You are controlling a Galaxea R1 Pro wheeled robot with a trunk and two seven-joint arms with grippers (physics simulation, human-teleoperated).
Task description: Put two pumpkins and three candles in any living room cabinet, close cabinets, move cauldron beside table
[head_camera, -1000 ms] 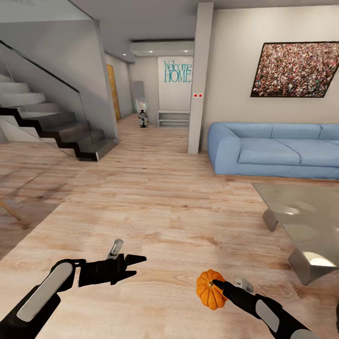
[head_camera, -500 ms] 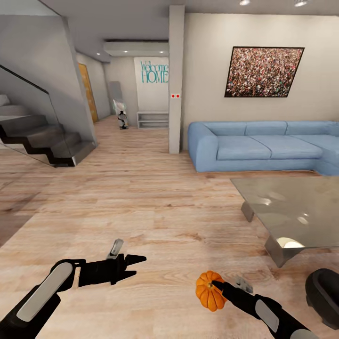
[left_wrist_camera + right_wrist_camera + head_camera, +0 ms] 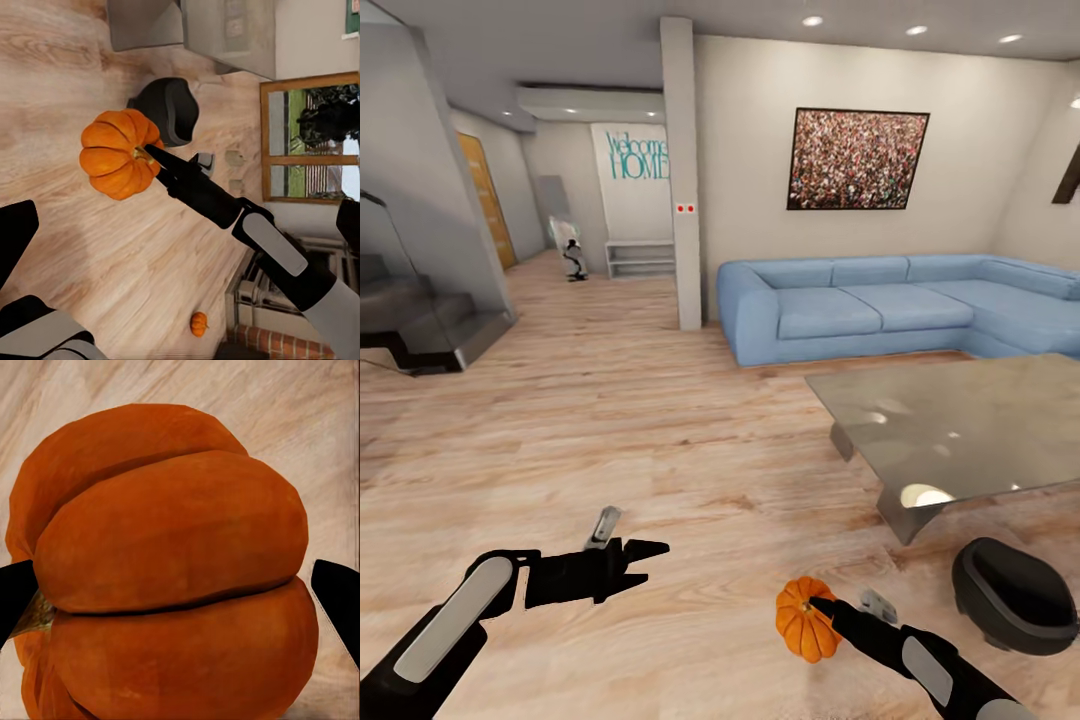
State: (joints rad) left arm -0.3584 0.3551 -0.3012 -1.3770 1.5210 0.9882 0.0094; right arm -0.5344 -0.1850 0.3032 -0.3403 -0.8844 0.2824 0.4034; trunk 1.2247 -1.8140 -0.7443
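My right gripper (image 3: 812, 612) is shut on a small orange pumpkin (image 3: 805, 620), held low over the wooden floor. In the right wrist view the pumpkin (image 3: 172, 555) sits between the two black fingertips (image 3: 15, 596). A second small pumpkin (image 3: 198, 323) lies on the floor by a brick ledge. The black cauldron (image 3: 1015, 595) stands on the floor to the right of the held pumpkin, just in front of the glass table (image 3: 970, 420). My left gripper (image 3: 652, 565) hangs open and empty at the lower left. Candles and cabinet are out of view.
A blue corner sofa (image 3: 880, 305) stands behind the table against the far wall. A white pillar (image 3: 682, 170) rises left of it, with a hallway beyond. Stairs (image 3: 420, 320) are at the far left. A window (image 3: 307, 139) shows in the left wrist view.
The whole view has swung to the right, so the camera has turned. The cauldron and more of the table and sofa have come into view. Both arms keep their pose, pumpkin still held.
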